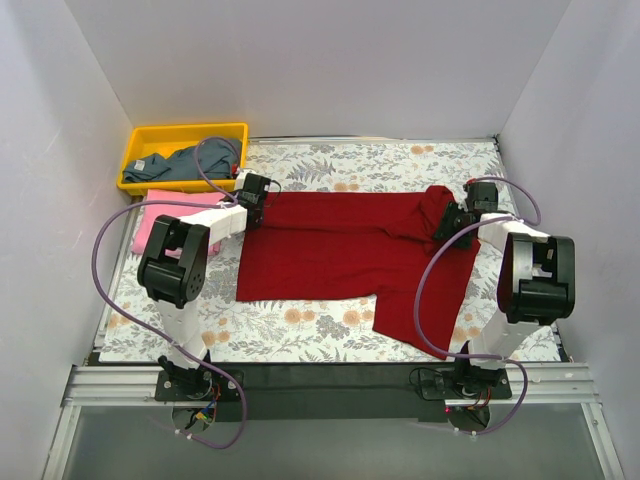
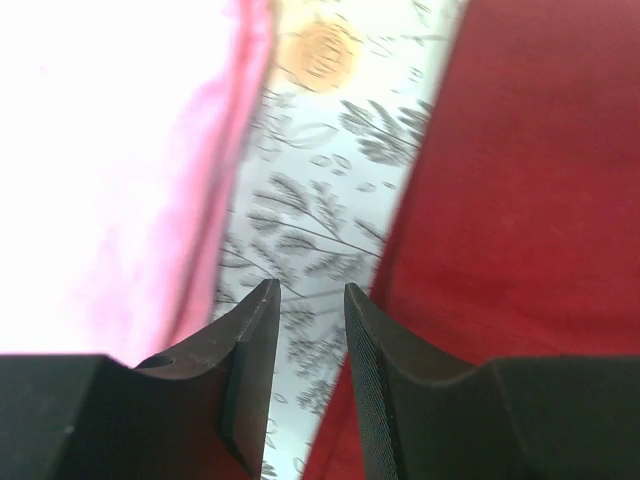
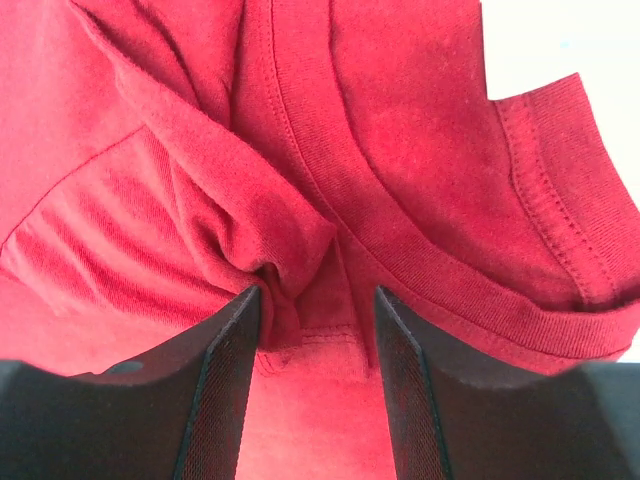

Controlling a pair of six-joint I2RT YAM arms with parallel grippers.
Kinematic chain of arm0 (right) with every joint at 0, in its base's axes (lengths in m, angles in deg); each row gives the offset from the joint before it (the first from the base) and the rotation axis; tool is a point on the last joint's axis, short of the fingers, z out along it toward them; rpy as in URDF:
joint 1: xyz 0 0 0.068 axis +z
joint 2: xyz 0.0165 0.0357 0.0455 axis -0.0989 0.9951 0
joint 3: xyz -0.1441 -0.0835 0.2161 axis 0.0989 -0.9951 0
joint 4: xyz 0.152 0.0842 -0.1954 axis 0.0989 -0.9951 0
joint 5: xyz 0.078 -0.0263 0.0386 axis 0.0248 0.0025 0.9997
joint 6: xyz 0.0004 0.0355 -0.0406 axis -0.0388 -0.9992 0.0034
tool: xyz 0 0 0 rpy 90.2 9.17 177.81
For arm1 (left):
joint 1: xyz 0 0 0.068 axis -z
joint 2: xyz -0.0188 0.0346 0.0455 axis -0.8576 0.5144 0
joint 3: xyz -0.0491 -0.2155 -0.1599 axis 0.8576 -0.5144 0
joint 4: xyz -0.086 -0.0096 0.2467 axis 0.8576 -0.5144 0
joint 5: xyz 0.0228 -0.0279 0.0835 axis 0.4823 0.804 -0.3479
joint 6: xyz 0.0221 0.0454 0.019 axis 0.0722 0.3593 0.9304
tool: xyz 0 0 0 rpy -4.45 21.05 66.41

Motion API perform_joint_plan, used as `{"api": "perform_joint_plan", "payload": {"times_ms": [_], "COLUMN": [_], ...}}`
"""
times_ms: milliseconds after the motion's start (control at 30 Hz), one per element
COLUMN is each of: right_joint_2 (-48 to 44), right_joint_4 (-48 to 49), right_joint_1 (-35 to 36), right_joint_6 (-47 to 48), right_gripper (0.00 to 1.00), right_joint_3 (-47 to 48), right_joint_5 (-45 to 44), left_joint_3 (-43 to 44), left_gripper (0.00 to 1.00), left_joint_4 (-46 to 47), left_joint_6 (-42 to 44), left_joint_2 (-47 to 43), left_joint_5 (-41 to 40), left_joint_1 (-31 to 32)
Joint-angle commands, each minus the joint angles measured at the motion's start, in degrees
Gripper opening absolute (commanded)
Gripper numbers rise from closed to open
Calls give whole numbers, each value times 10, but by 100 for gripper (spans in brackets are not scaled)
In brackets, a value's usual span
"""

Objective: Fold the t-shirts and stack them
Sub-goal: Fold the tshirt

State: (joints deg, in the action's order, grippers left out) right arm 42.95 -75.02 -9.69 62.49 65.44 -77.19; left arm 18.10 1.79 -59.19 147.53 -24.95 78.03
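1. A table (image 1: 330,165) covered in grey-and-orange flowered cloth sits between plain white walls (image 1: 300,60) on the left, far and right sides. A black rail (image 1: 330,378) carrying the arm bases runs along the near edge.
2. A yellow bin (image 1: 185,128) stands at the far left corner with the blue-grey t-shirt (image 1: 185,165) crumpled inside it. The pink t-shirt (image 1: 175,198) lies flat just near of the bin, partly under the left arm.
3. The dark red t-shirt (image 1: 330,250) is spread across the middle of the table. One flap reaches toward the near right.
4. The left gripper (image 1: 258,190) is at the shirt's far left corner. In the wrist view its fingers (image 2: 370,360) stand a narrow gap apart with nothing between them, over the strip of flowered cloth between the pink and the dark red fabric.
5. The right gripper (image 1: 452,220) is at the shirt's far right end. It is closing on a bunched fold beside the collar band, and the cloth rises in a hump there.
6. Bare flowered cloth shows along the far edge, at the near left, and in a thin margin by the right wall.
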Motion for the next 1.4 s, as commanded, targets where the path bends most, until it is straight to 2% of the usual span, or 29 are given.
{"api": "perform_joint_plan", "payload": {"times_ms": [0, 133, 200, 300, 333, 600, 1000, 1033, 1100, 1133, 1200, 1367], "right_joint_2": [-30, -66, -77, -97, -101, -89, -23, -25, -32, -44, -59, -79], "right_joint_4": [15, 15, 16, 19, 17, 9, 7, 6, 2, -2, -12, -26], "right_joint_1": [-5, -5, -5, -5, -5, -8, -8, -8, -7, -8, -8, -8], "right_joint_6": [8, -1, -6, -7, -9, -9, 7, 7, 6, 6, 1, -10], "right_gripper": [47, 47, 46, 44, 42, 35, 30, 23, 16, 7, 1, 1], "right_joint_3": [-8, -19, -27, -39, -42, -60, -37, -38, -36, -32, -13, 43], "right_joint_5": [2, 5, 4, -1, -15, -27, 7, 11, 9, 6, 5, 16], "left_joint_3": [13, 15, 12, -12, -19, -72, -28, -23, -4, 4, 26, 75], "left_gripper": [32, 43, 54, 69, 71, 72, 72, 72, 72, 72, 72, 72], "left_joint_4": [13, 5, -4, -6, -6, -3, -3, -3, -1, 1, 6, 23], "left_joint_6": [4, -7, -23, -51, -56, -72, -96, -99, -111, -114, -121, -141], "left_joint_2": [-21, -54, -72, -119, -140, -203, -178, -169, -160, -153, -119, -60], "left_joint_5": [-68, -31, -2, 74, 118, 262, 319, 331, 346, 360, 373, 402], "left_joint_1": [1, 1, 2, 8, 15, 60, 95, 99, 112, 118, 137, 171]}}
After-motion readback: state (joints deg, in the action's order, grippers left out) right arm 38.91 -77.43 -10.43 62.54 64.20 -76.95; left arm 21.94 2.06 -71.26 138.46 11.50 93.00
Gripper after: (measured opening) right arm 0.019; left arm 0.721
